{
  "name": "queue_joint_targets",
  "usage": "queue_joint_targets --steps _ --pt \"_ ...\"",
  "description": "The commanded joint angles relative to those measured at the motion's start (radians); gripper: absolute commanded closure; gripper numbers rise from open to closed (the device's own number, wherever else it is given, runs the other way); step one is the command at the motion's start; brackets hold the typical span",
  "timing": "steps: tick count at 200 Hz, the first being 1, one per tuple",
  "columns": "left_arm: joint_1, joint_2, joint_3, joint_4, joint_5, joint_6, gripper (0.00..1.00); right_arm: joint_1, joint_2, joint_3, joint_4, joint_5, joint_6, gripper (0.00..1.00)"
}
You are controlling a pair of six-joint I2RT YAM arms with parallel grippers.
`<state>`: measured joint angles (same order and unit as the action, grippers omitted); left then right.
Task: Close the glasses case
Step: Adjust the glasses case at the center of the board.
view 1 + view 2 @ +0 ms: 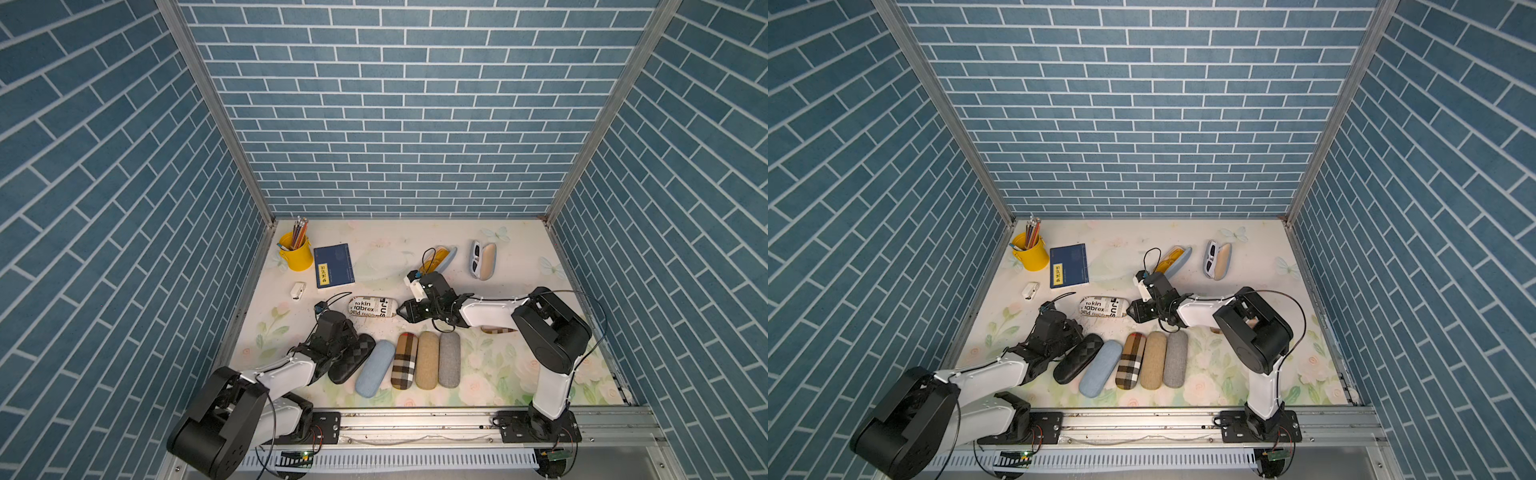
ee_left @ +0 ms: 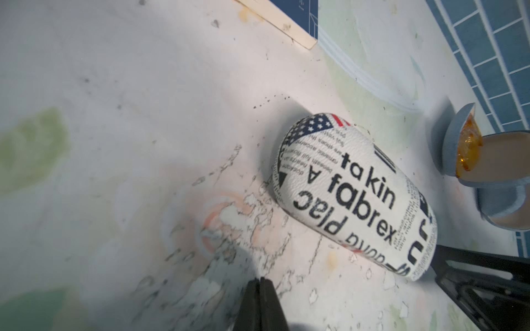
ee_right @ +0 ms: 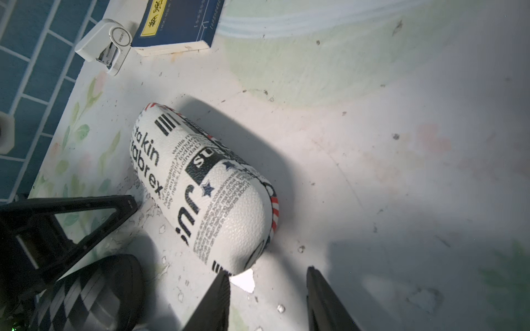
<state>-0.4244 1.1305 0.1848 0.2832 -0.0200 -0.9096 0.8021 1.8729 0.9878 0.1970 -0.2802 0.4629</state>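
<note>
Closest in, both arms are bolted to an aluminium rail [image 1: 415,424] along the near edge of the flowered tabletop [image 1: 519,374]. Just beyond it, five shut cases lie side by side in a row: a black checked case [image 1: 348,366], a light blue case [image 1: 375,369], a plaid case [image 1: 404,360], a tan case [image 1: 428,359] and a grey case [image 1: 449,359]. The left arm's wrist hangs over the far end of the black one.

The left tool [image 2: 261,283] has its jaws pressed together and holds nothing. Its tips are low over bare tabletop, beside the left half of the newsprint glasses case [image 1: 372,307]. That case lies shut and alone in the middle of the tabletop, beyond the row, printed side up.

The right tool [image 3: 268,272] sits at the case's right end with its jaws partway apart. One fingertip [image 3: 225,279] is right at the rounded end of the case, though I cannot tell whether it touches. Only tabletop shows between the jaws.

Farther back on the left lie a white stapler [image 1: 297,291] and a navy book [image 1: 333,266], with a yellow cup of pencils [image 1: 296,253] in the far corner. On the right, an open blue case [image 1: 448,258] holds a yellow cloth [image 1: 435,254]. Beside it, another open case [image 1: 488,259] holds white sunglasses [image 1: 476,253].
</note>
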Motion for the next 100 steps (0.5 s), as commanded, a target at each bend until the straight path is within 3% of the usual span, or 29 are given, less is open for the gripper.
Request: queue_joint_targets --steps 1,44,100 --pt "-0.004 -0.100 -0.035 -0.083 -0.043 -0.044 0.91 -0.004 0.009 0.031 0.009 -0.008 -0.015 0.57" --pt "-0.032 -0.217 -0.070 -0.199 -0.029 -0.055 0.90 -0.009 0.026 0.060 0.000 -0.011 -0.006 0.57" --pt "-0.217 -0.215 -0.125 -0.176 -0.072 -0.160 0.90 -0.015 0.059 0.126 -0.030 -0.020 0.002 0.57"
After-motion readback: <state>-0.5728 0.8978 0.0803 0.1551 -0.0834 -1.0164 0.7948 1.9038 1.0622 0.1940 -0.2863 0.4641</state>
